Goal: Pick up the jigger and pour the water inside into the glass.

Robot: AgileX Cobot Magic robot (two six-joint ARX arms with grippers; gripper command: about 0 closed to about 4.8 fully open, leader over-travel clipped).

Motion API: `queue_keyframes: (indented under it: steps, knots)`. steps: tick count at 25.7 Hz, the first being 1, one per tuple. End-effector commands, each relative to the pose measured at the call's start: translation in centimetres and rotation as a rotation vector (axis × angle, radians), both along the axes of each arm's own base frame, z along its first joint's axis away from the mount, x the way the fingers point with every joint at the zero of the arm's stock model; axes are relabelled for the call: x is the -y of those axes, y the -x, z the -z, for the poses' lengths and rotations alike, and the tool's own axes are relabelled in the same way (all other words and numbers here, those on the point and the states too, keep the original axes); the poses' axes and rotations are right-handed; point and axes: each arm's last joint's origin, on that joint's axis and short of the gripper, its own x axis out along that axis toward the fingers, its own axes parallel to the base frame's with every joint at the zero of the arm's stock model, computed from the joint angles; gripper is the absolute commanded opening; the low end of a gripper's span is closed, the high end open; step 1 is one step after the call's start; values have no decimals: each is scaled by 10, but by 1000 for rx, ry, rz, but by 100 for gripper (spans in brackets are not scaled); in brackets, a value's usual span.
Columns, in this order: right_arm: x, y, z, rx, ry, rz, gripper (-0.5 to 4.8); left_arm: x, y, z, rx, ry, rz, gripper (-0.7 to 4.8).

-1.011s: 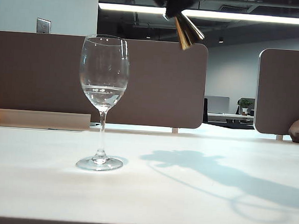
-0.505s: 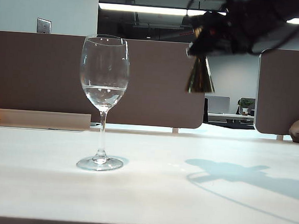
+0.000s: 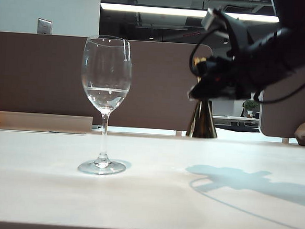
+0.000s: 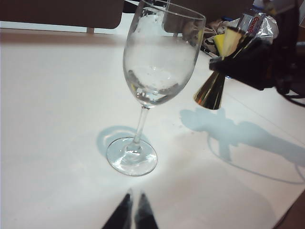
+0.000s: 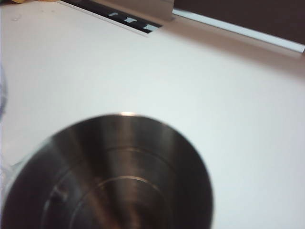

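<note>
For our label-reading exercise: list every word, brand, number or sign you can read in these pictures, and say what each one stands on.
No text can be read.
Crinkled silver plastic packet behind the black right end effector: red and blue print, too blurred to read.
Grey wall plate: no legible marking.
Shiny gold metal jigger and tall clear stemmed wine glass: no lettering visible.

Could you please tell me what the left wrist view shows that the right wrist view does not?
Only the left wrist view shows the whole glass, upright on its foot, the right gripper shut on the jigger, and the left gripper shut, hovering near the glass foot. Only the right wrist view looks straight into the jigger's cup, with a metal rail beyond. Both share the white table and the jigger.
</note>
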Motion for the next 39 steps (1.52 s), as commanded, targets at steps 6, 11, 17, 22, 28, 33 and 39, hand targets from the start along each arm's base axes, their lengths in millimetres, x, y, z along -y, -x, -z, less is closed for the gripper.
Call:
queue_keyframes:
  steps: [6,11,17,22,28,33,39]
  knots:
    - [-6,-10,25,-57,5,-30,-6,0,0,-1,15,-2,2,23]
    - [-7,-12,34,-86,19,-30,-5,0,0,-1,15,-2,2,23]
    - [-9,-14,39,-100,-6,-26,24,0,0,-1,15,-2,2,22]
    - [-10,-14,43,-125,-14,-38,58,0,0,-1,15,-2,2,23]
    - [-9,-14,44,-139,-18,-34,117,0,0,-1,15,-2,2,23]
    - [-9,-13,47,-169,-3,-34,226,0,0,-1,15,-2,2,22]
    - [-6,-7,41,-185,6,-30,256,0,0,-1,15,-2,2,23]
